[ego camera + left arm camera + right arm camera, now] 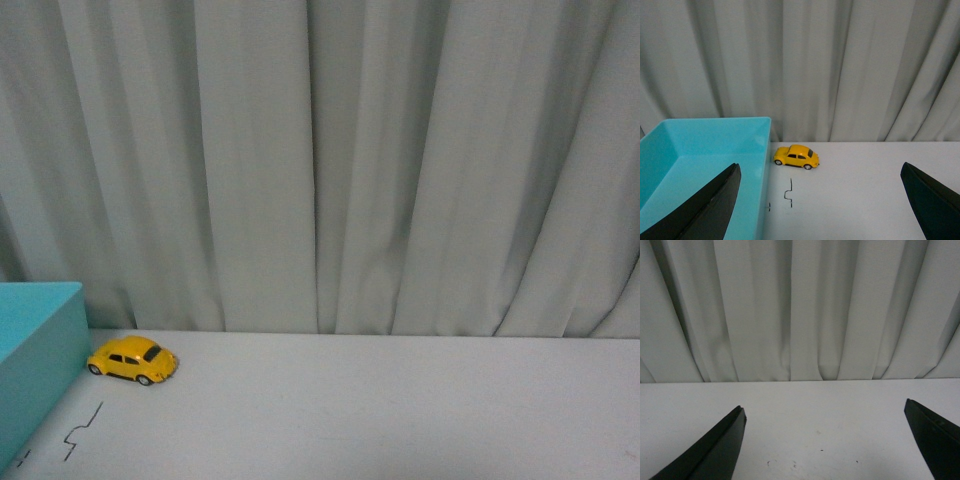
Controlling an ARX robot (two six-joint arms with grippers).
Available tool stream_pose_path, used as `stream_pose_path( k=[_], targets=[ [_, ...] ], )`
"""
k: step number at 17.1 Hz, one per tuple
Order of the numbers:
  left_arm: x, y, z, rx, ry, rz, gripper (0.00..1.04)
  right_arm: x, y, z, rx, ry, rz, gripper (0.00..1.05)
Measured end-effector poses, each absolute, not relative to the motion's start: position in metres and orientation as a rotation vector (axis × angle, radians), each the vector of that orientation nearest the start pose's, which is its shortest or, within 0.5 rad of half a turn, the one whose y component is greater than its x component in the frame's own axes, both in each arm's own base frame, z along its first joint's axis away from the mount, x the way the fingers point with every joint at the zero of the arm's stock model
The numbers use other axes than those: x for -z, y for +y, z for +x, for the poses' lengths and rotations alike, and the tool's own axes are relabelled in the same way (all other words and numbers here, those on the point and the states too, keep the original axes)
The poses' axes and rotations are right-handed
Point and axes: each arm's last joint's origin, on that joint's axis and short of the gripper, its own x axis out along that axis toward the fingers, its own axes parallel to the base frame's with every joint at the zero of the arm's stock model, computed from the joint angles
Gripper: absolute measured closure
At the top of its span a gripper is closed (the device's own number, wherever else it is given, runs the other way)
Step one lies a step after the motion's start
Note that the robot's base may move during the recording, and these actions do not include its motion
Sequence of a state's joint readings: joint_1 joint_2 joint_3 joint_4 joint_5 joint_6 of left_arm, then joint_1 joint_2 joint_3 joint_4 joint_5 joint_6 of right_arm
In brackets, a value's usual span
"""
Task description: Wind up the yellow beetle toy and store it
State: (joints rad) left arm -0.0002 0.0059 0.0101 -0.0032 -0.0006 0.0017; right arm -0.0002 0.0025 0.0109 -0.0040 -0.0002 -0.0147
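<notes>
1. The left gripper is held wide open, empty; the right gripper likewise.
2. The yellow beetle toy is seen on the table, just beside the teal bin.
3. It is judged light, rigid, slippery; its flanks are best pinched.

You're facing a pale grey curtain hanging in soft vertical folds right behind a plain white table, dimly and evenly lit, with a thin black squiggle mark on its left side.
</notes>
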Motion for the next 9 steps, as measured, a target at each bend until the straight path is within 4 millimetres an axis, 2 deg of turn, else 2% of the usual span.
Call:
stream_pose_path(
  k=[1,2,3,9],
  targets=[
    [-0.166,0.000,0.097,-0.003,0.007,-0.002,0.07,-0.167,0.000,0.097,0.000,-0.004,-0.015,0.05],
    [-0.167,-0.002,0.097,-0.103,0.273,-0.093,0.07,-0.167,0.000,0.097,0.001,-0.004,-0.015,0.07],
    [-0.175,-0.004,0.102,-0.182,0.419,-0.136,0.07,-0.167,0.000,0.097,-0.001,-0.004,-0.014,0.07],
    [-0.193,0.003,0.121,-0.296,0.390,-0.274,0.07,-0.167,0.000,0.097,0.000,-0.004,-0.015,0.07]
  ],
)
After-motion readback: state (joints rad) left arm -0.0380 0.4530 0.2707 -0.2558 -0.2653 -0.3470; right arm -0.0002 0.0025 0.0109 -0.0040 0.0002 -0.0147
